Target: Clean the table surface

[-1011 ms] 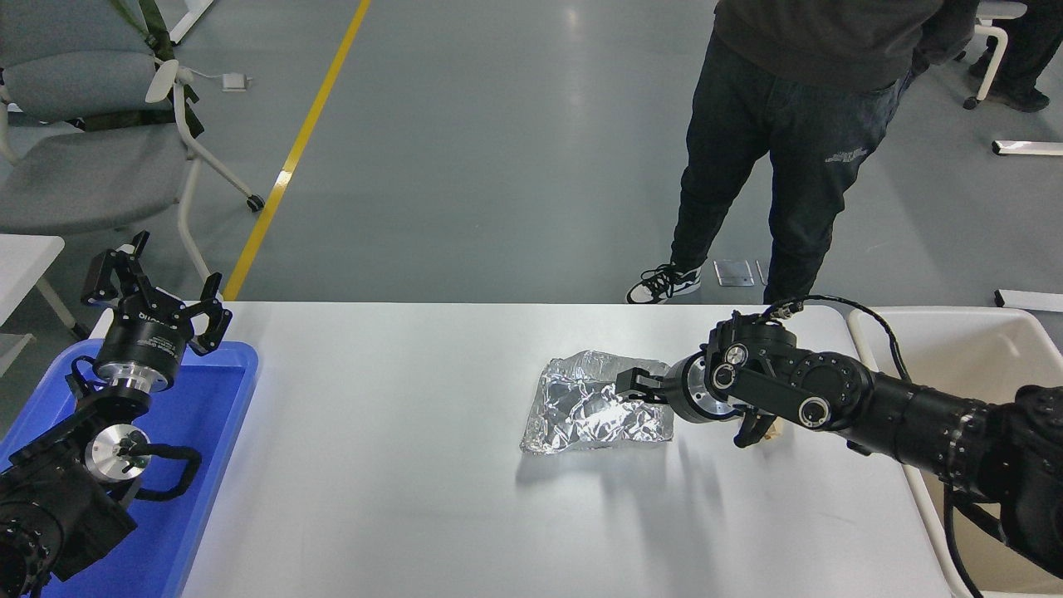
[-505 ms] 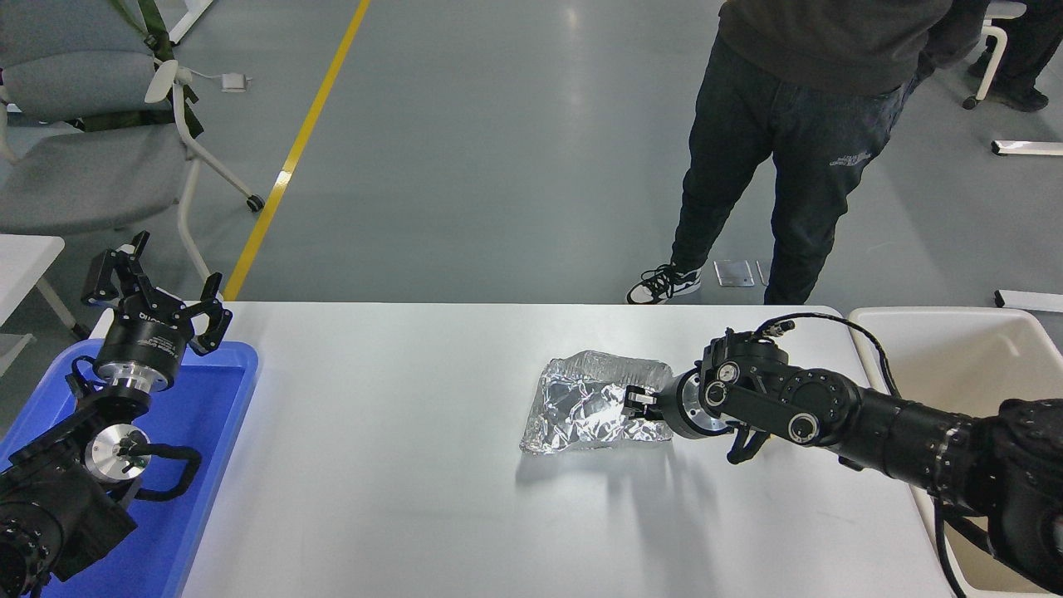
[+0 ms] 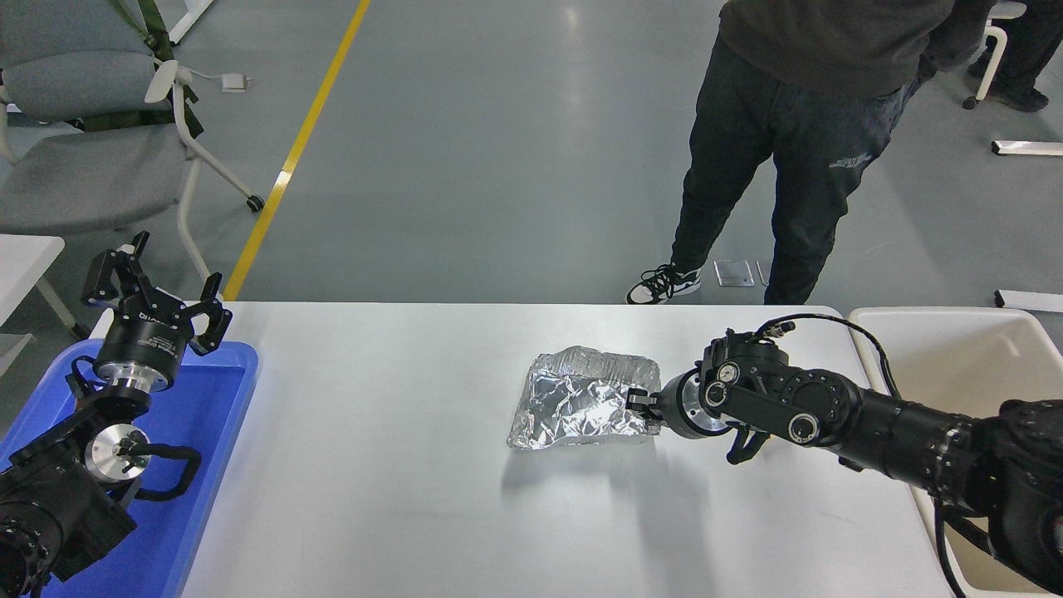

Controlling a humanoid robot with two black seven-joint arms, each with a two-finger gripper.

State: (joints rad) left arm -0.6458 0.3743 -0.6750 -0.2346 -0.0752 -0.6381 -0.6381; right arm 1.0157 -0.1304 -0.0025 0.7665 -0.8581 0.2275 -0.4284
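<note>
1. the table surface point(image 3: 399, 465), matte white with rounded corners, fills the lower middle of the view, from the blue tray on the left to the pale bin on the right.
2. a crumpled foil bag point(image 3: 577, 399) lies on the tabletop right of centre, silver and creased, throwing a soft shadow toward the near edge.
3. the right arm comes in from the lower right corner, reaching leftward low over the table. the right gripper point(image 3: 639, 403) sits at the bag's right edge, its fingertips touching the foil there.
4. the fingers look pinched close on the foil's edge, but they are small, dark and half hidden by the creases; i cannot tell for sure whether they clamp it.
5. a black cable loops up over the right wrist.
6. the left arm is parked at the lower left, over the blue plastic tray point(image 3: 212, 465). the left gripper point(image 3: 154, 291) points up and away, above the tray's far rim, its fingers spread apart and holding nothing.
7. the beige-white bin point(image 3: 955, 349) stands just beside the table's right end, partly behind the right arm.
8. at the far side a person point(image 3: 797, 124) in dark trousers and a dark top stands on the grey floor, near the table's far right corner, seen only from the chest down.
9. a grey chair point(image 3: 91, 141) stands at upper left, next to a yellow floor line point(image 3: 291, 158).
</note>
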